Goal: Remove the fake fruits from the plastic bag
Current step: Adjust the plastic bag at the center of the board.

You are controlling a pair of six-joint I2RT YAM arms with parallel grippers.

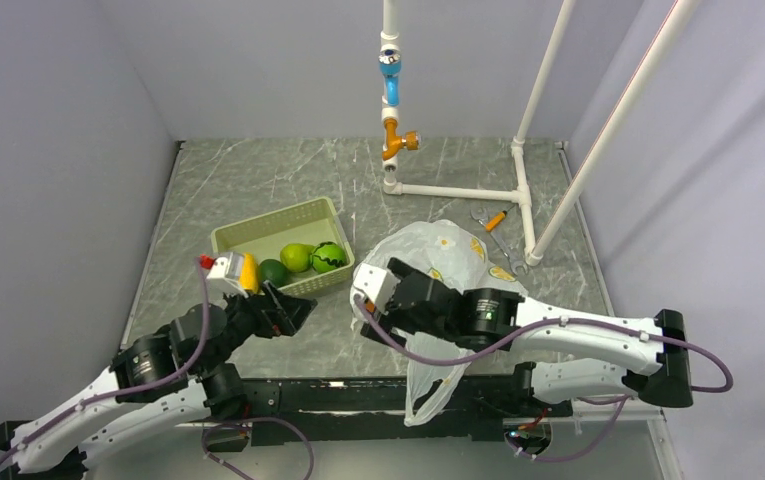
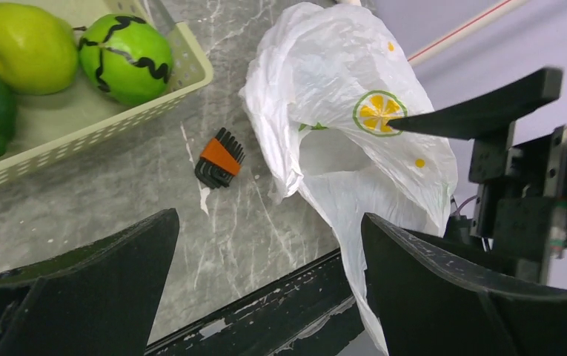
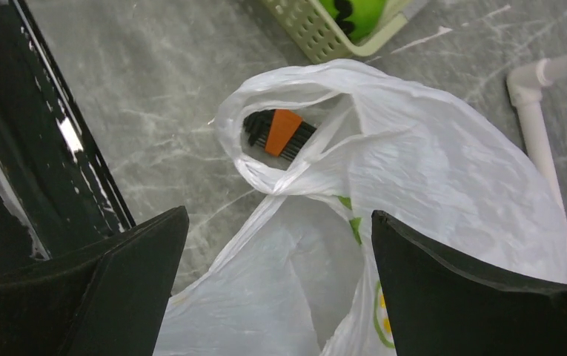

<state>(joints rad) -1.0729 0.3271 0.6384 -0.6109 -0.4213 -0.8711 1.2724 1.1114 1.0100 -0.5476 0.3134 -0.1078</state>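
- Bag (image 1: pixel 448 262), white plastic with citrus print, crumpled right of centre, tail over the near table edge.
- Basket (image 1: pixel 274 217) left of it: pear (image 1: pixel 296 257), striped ball (image 1: pixel 328 257), small green fruit (image 1: pixel 274 272), mango (image 1: pixel 249 272) at near left corner.
- Left gripper (image 2: pixel 269 222) near basket, fingers apart, empty.
- Right gripper (image 3: pixel 279 219) over bag, fingers apart, empty.
- Hex key set (image 2: pixel 219 157) between basket and bag.

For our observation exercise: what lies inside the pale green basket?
The basket holds a yellow mango, a small green fruit, a green pear and a striped green ball. The left wrist camera covers its near left corner, so anything there is hidden.
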